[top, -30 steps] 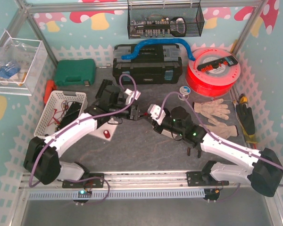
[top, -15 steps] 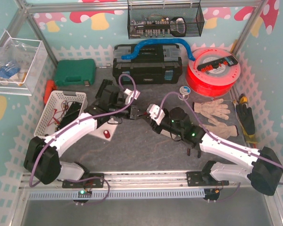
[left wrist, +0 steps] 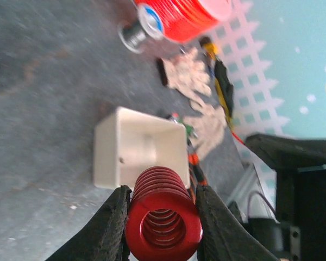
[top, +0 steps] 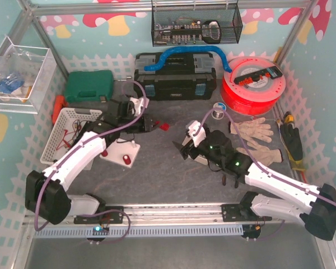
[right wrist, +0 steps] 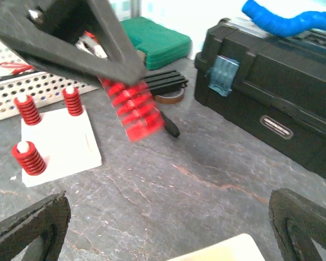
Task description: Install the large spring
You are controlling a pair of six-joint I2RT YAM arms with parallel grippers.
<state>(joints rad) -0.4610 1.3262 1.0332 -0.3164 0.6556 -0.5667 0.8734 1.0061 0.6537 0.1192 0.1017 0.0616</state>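
Top external view: the grey bench [top: 168,174] carries a black toolbox [top: 176,78] at the back. A red filament spool [top: 252,84] stands to the right of it, and a green case [top: 89,86] to the left. A white basket [top: 67,131] sits at the left edge, and a pair of gloves [top: 252,131] lies on the right.

The left pincer [top: 151,124] reaches toward the middle of the bench, in front of the toolbox. The right pincer [top: 182,150] is apart from it, nearer the front and to the right. Its two fingers stand wide with nothing between them, and they show only at the bottom corners of the right wrist view.

A white plate [top: 123,152] lies flat just below the left pincer. In the right wrist view it bears three small red springs [right wrist: 28,155], each upright on a peg.

The large spring [top: 163,126] is clamped in the left pincer, off the bench and to the right of the plate. In the left wrist view the two black fingers [left wrist: 111,228] press on either side of its red coils [left wrist: 163,217], with its open end facing the camera. In the right wrist view it hangs blurred and tilted below the left pincer's tips, above bare bench, beside the plate and not touching it.
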